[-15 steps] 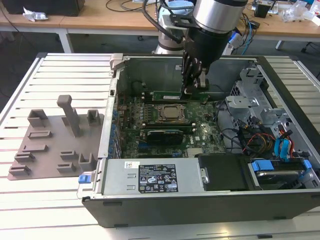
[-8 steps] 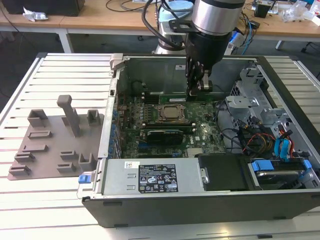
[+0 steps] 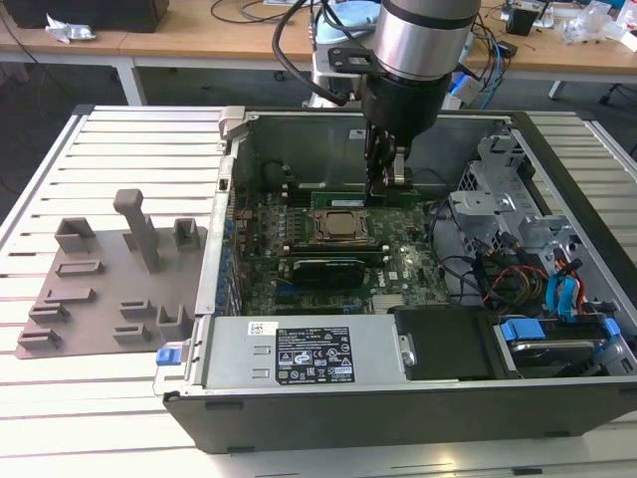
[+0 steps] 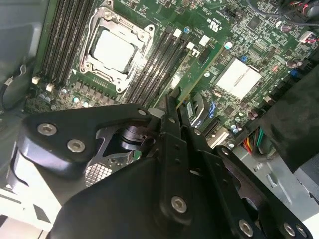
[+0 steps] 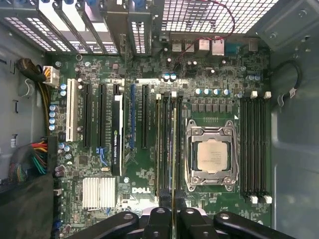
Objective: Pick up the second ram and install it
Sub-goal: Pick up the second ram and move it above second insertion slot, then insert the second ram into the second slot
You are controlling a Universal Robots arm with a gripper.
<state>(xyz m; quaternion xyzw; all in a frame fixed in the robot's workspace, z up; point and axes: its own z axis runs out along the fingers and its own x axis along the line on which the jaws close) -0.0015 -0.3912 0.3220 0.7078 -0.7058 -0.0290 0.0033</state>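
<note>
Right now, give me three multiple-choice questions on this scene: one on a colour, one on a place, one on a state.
1. The tray is: A grey; B red; C blue.
2. The gripper is: A over the tray; B inside the computer case; C beside the case.
3. The gripper is: A open, empty; B shut on the second ram; C holding a cable.
Answers: A, grey in the exterior view; B, it hangs over the motherboard; B, its fingers clamp the green stick.

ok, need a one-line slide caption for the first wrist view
Gripper holds the second ram edge-on at the memory slots beside the processor socket.
</note>
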